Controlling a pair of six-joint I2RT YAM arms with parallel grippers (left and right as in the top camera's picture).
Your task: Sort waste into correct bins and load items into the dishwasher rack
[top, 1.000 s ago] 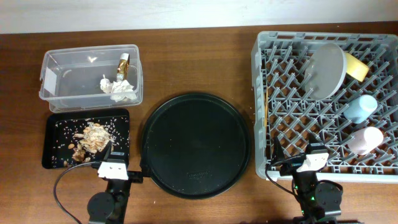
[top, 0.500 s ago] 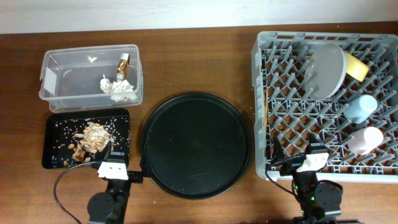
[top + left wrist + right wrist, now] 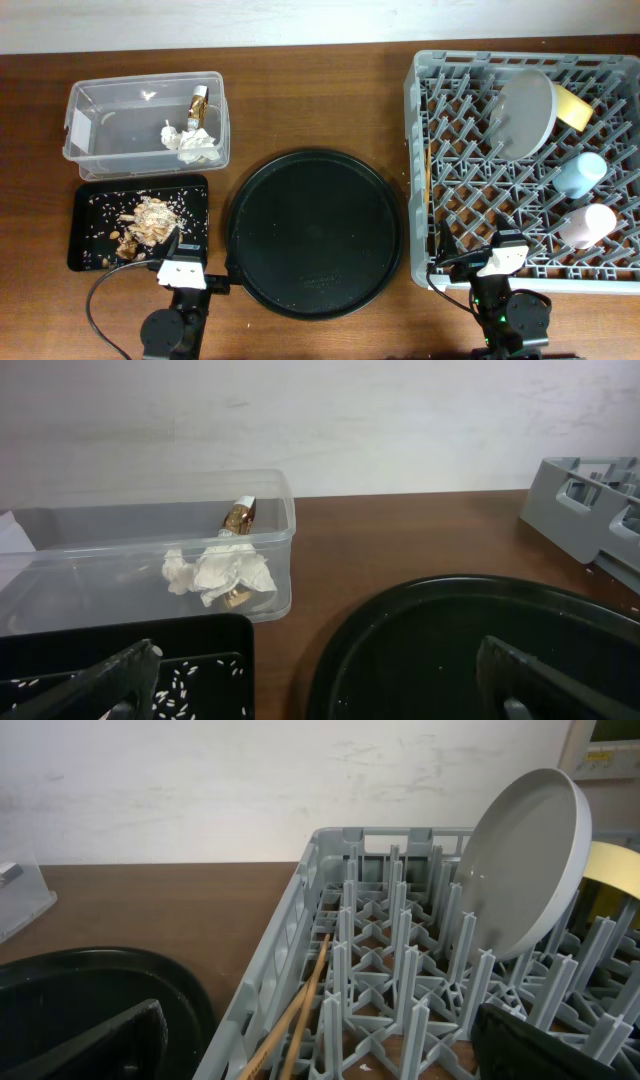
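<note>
The left end effector (image 3: 320,680) hung raised at the near edge of the desk (image 3: 310,95), and its two fingers were spread wide apart with nothing between them. The right end effector (image 3: 320,1045) was at the near edge too, just by the front wall of the dishwasher rack (image 3: 412,120). Its fingers were also wide apart and held nothing.

The clear plastic tub (image 3: 145,82) stood at the far left. Inside it, at its right end, lay the white tissue wads (image 3: 197,145) and the small brown-and-gold wrapper piece (image 3: 199,102). Just in front of the tub was the flat black tray (image 3: 90,250), and the crumbly food scraps (image 3: 145,225) lay in a little heap in it (with tiny bits scattered around the heap). A big round black tray (image 3: 315,232) lay in the middle of the desk, between the flat tray and the rack.

The grey rack was on the right. The pale round plate (image 3: 527,110) stood on its edge among the pegs near the back, leaning a bit. The yellow bowl (image 3: 573,107) was tucked behind it. The light blue cup (image 3: 580,173) and the pink cup (image 3: 588,225) lay on their sides by the right wall, blue farther back, pink nearer. The chopsticks (image 3: 429,185) lay along the left side of the rack.
</note>
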